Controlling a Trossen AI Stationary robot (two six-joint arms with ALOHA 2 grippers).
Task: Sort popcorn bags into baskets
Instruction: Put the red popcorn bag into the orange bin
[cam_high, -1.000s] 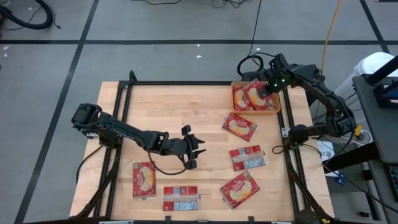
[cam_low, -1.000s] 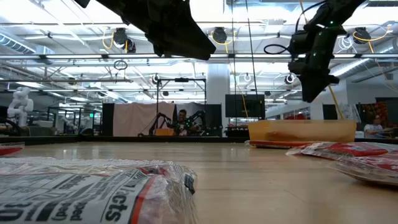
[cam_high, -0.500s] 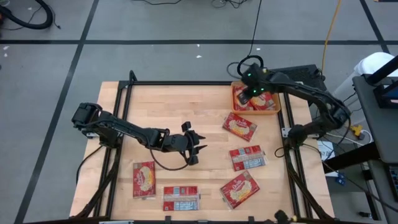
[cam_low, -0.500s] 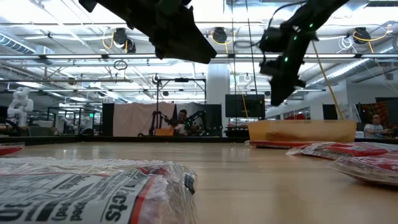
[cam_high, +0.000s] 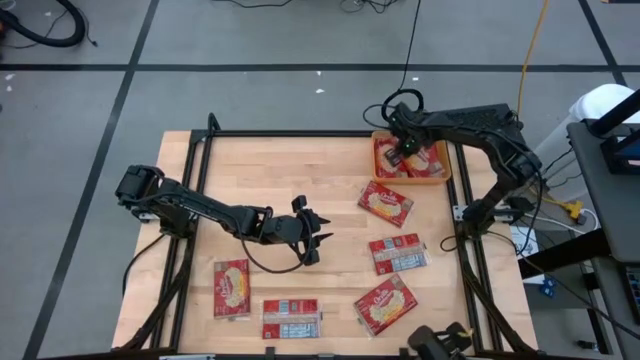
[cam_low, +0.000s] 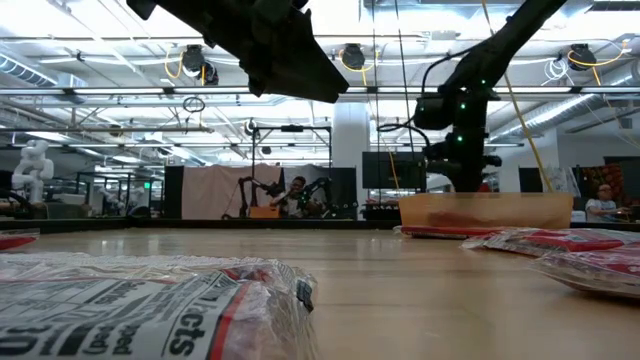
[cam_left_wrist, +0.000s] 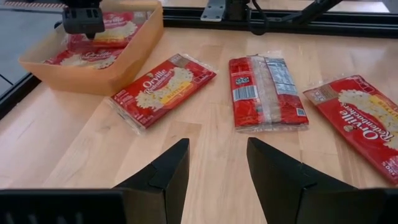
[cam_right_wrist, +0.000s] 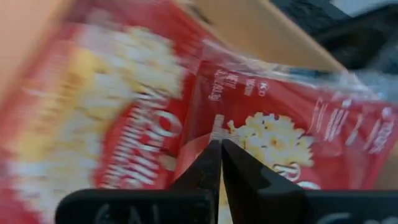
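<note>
Over orange basket (cam_high: 437, 178) at surface's far right corner, right claw (cam_high: 405, 146) points down, fingers pressed together, tips at popcorn bags (cam_right_wrist: 155, 106) lying inside; only right wrist view shows that closeness. Left claw (cam_left_wrist: 216, 165) hovers mid-surface, fingers spread, empty. High view alone shows five loose bags (cam_high: 385, 203) on surface (cam_high: 290, 170).

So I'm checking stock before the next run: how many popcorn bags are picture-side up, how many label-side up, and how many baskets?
Popcorn bags, picture side up: 5 (2 in the basket, 3 on the table, e.g.)
Popcorn bags, label side up: 2 (e.g.)
Baskets: 1
Total: 8
</note>
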